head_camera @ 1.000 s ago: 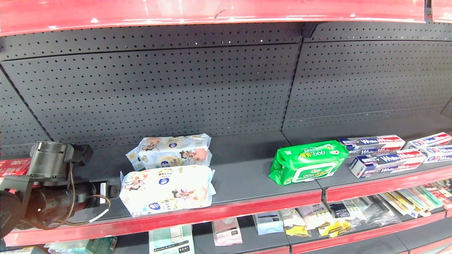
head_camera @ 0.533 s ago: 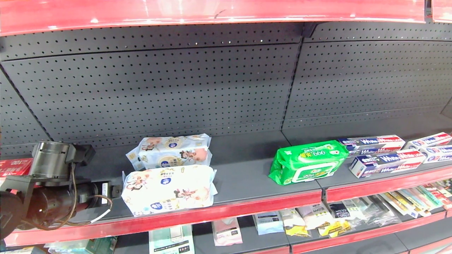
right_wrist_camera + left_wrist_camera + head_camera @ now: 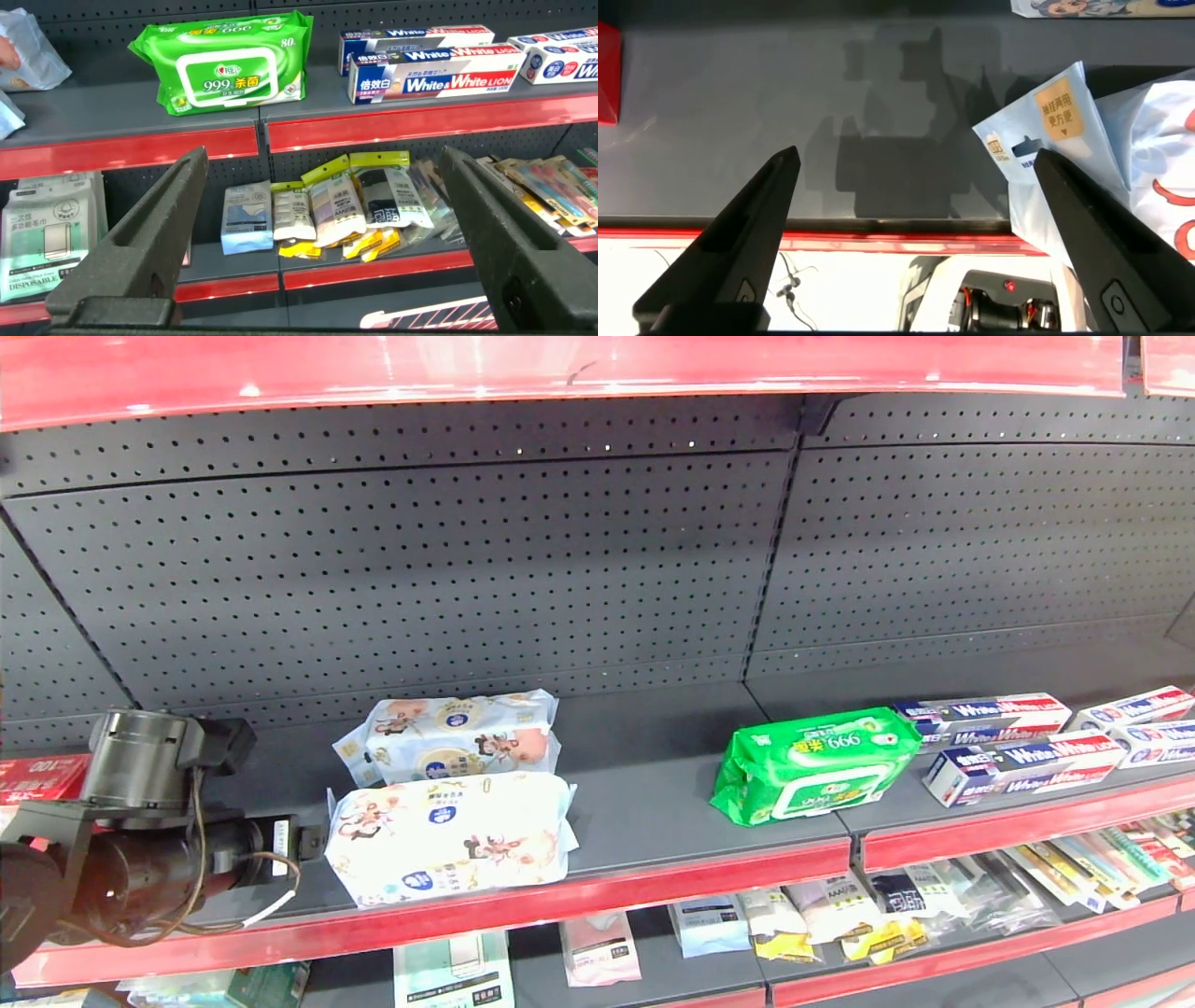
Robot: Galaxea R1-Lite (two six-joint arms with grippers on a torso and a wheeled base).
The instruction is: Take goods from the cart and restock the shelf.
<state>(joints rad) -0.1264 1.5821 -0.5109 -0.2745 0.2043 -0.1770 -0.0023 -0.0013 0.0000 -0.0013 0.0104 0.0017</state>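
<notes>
Grey steel shelf [image 3: 653, 803], with a red lip [image 3: 653, 882] along its front. Two white printed packs of wipes lie flat on it. The rear pack [image 3: 457, 735] is near the back panel. The front pack [image 3: 448, 835] is at its 6 o'clock, with its long edge just beside the lip. A green pack [image 3: 812, 765] lies well apart at 3 o'clock, and toothpaste boxes [image 3: 1018, 751] lie further along the same way.

Risk, as judged: the front pack has little margin at the lip. Its soft sealed end points to 9 o'clock, into the open left gripper [image 3: 917, 157]. If the arm draws away with that end snagged on a finger, the pack could be dragged askew or pulled over the lip and dropped. A push toward 3 o'clock would more likely slide or crumple it than seat it, because the wrapper looks slack. A straight, level retreat toward 9 o'clock looks safest.

Fingers: the left gripper sits at 9 o'clock of the front pack, low over the shelf. Its fingers [image 3: 738, 252] stand wide apart and are clamped on nothing. The pack's end flap [image 3: 1046, 121] reaches into the gap and appears to touch the inner face of one finger; the other finger is over bare shelf. The pack rests on the shelf under its own weight, so this placement is judged done.

The right gripper [image 3: 324, 154] hangs out in front of the shelf with its fingers equally wide apart, holding and touching nothing. Small packets [image 3: 346, 205] lie on the tier below.
</notes>
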